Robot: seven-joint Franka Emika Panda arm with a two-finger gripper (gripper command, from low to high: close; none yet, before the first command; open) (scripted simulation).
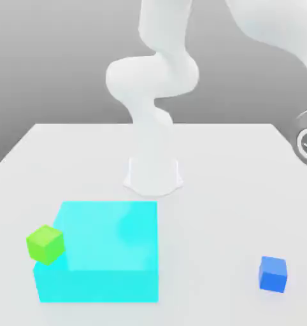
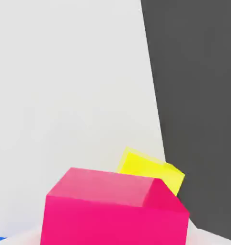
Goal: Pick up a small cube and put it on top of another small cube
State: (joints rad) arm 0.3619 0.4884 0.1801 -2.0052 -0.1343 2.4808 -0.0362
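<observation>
I read the fingers as clamped on the small cube point(image 2: 115, 210), which sits close under the hand camera, with a yellow block point(image 2: 151, 170) just beyond it above the white table point(image 2: 64, 95).

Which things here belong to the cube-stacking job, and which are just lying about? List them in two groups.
Part of the job:
small plain magenta-pink cube, close in front of the hand camera
small blue cube, a possible base
small green cube, another possible base

Lying about:
large flat cyan block
yellow block behind the pink cube
white table
</observation>
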